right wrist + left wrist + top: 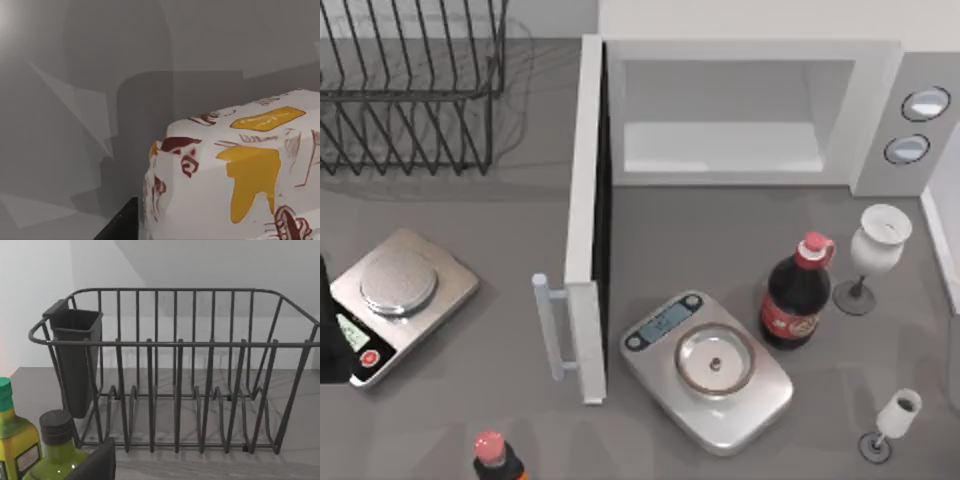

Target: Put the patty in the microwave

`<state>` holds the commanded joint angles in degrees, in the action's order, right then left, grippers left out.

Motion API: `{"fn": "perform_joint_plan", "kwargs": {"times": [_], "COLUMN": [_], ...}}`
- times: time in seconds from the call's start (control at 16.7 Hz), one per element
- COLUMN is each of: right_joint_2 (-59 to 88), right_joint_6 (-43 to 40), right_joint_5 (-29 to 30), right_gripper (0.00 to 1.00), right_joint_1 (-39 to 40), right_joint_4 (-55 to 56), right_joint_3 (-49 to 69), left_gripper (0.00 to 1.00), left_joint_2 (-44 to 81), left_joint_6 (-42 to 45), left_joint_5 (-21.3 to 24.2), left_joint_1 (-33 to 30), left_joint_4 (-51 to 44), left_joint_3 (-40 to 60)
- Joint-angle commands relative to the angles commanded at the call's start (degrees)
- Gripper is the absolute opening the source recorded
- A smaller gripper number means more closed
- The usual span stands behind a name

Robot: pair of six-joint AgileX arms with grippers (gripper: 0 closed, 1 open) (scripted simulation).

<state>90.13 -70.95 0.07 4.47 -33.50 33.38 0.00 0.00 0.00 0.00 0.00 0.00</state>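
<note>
1. Right gripper [119, 226]: a dark edge low in the right wrist view, tight against a white carton [235, 175] printed in red and yellow, taken here for the patty's pack. Cannot tell how far open, nor whether holding the carton or merely beside it.
2. Carton count: one. Long axis running away from the lens toward the grey background. Right arm judged the nearer, being right up against it.
3. Left gripper [95, 462]: parked at the surface's [500, 380] 9 o'clock edge, facing the dish rack [175, 370]; grip likewise impossible to tell.
4. Beside it in the left wrist view: two green bottles [57, 450], plus one dark cutlery cup [75, 360] hung on the rack's end.
5. Near edge of the surface: two scales, one [708, 368] at 5 o'clock, one [405, 295] at 8 o'clock; two cola bottles, one [798, 300] at 4 o'clock, one [492, 455] at 7 o'clock; two stemmed glasses [878, 250], at 3 and 4 o'clock.
6. Far side: one microwave [880, 110] at 12 to 1 o'clock, door [582, 220] swung fully out toward 6 o'clock, cavity [720, 140] open and bare.
7. Deciding relation, as a judgement: mouth facing 6 o'clock, so approach from the right of the door, over the 5 o'clock scale, keeping off the 4 o'clock cola bottle.
</note>
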Motion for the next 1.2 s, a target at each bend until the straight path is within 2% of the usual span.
{"fn": "perform_joint_plan", "kwargs": {"times": [0.6,1.08,1.14,1.2], "right_joint_2": [0.0,0.0,-4.18,-4.32], "right_joint_6": [0.0,0.0,0.75,0.73], "right_joint_5": [0.0,0.0,1.43,1.29], "right_gripper": [0.02,0.0,0.0,0.0], "right_joint_1": [0.0,0.0,-0.67,-0.78], "right_joint_4": [0.0,0.0,-6.54,-6.66], "right_joint_3": [0.0,0.0,2.62,2.68], "left_gripper": [1.0,1.0,1.0,1.0], "left_joint_2": [0.0,0.0,0.0,0.0], "left_joint_6": [0.0,0.0,0.0,0.0], "left_joint_5": [0.0,0.0,0.0,0.0], "left_joint_1": [0.0,0.0,0.0,0.0], "left_joint_4": [0.0,0.0,0.0,0.0], "left_joint_3": [0.0,0.0,0.0,0.0]}}
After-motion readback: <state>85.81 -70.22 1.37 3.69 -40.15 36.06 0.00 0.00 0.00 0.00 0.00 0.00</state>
